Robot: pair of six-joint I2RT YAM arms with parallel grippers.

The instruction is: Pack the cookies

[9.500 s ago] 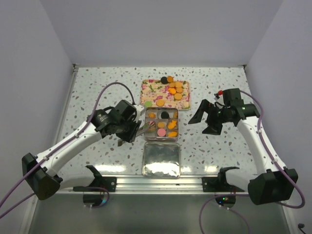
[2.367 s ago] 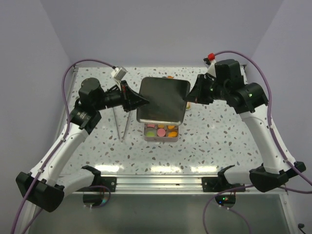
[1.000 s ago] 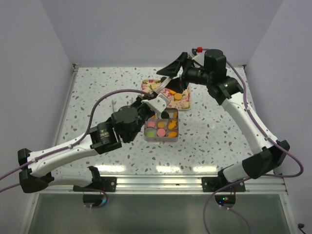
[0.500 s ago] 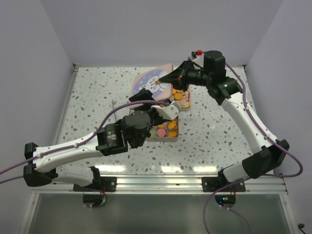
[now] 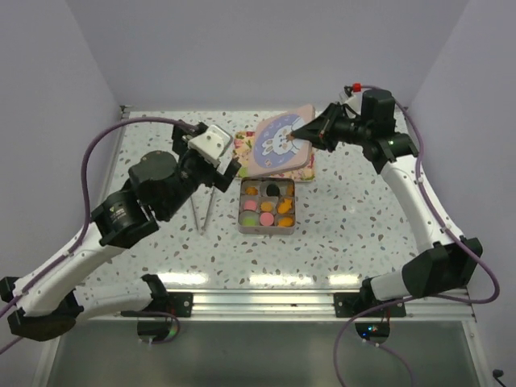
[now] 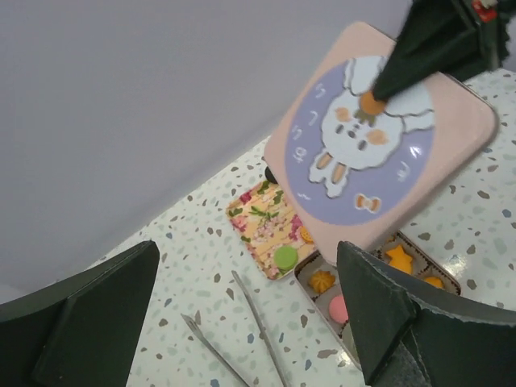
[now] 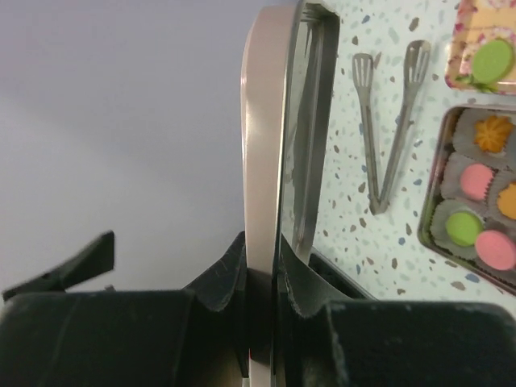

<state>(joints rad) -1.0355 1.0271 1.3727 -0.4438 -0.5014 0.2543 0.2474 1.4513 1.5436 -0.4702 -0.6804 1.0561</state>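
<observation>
Nearest to me on the speckled table (image 5: 347,218), the open square tin (image 5: 240,211) sits flat, and the cookies (image 5: 274,208) packed so far fill its small compartments: orange, pink and green discs plus one black one at the tin's far edge. From the right wrist I can see a pink one (image 7: 476,181) and a green one sitting in paper cups. Left of the tin, apart from it, metal tongs (image 5: 203,211) lie on the table with their legs spread. My left gripper (image 5: 226,167) hangs in the air above the table to the far left of the tin, over the tongs' far end; its jaws are spread wide with nothing between them, as the left wrist view (image 6: 248,250) makes plain. Just beyond the tin's far edge lies the floral tray (image 5: 239,151), with one green cookie (image 5: 244,172) on the corner closest to the tin. Most of that tray is hidden from above by the pink rabbit-picture lid (image 5: 278,145), which is held off the table beyond the tin, tilted, picture side up. My right gripper (image 5: 302,133) is clamped on the lid's right edge, and the right wrist camera looks straight along that pinched rim (image 7: 262,121).
</observation>
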